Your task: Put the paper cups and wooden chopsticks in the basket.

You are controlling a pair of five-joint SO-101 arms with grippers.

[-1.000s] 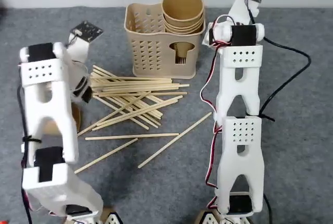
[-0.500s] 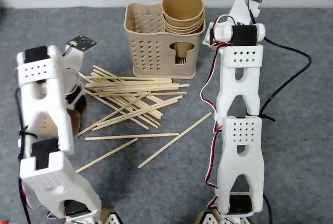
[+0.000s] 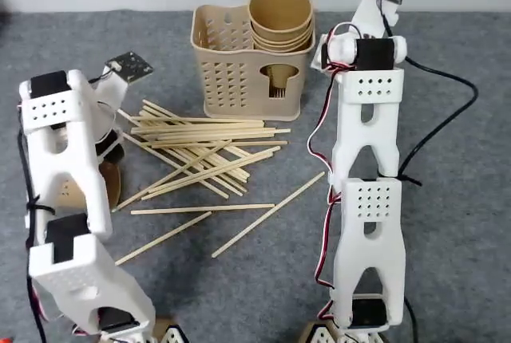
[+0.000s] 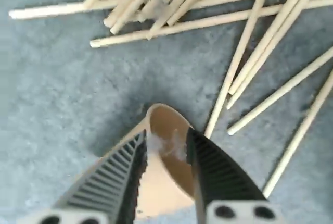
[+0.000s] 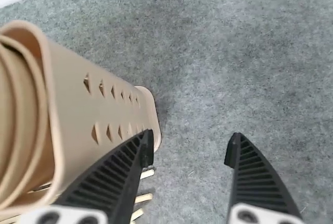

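Last second: slide of left arm outward, away from chopsticks. Left end effector: part open over paper cup, low over desk, near chopstick ends. Means no hold on cup yet; grasp likely next. Right end effector: released, beside basket.

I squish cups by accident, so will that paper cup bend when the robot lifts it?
Probably a little: the paper cup looks thin, and the jaws still have to pinch it. It looks empty, so it should lift easily.
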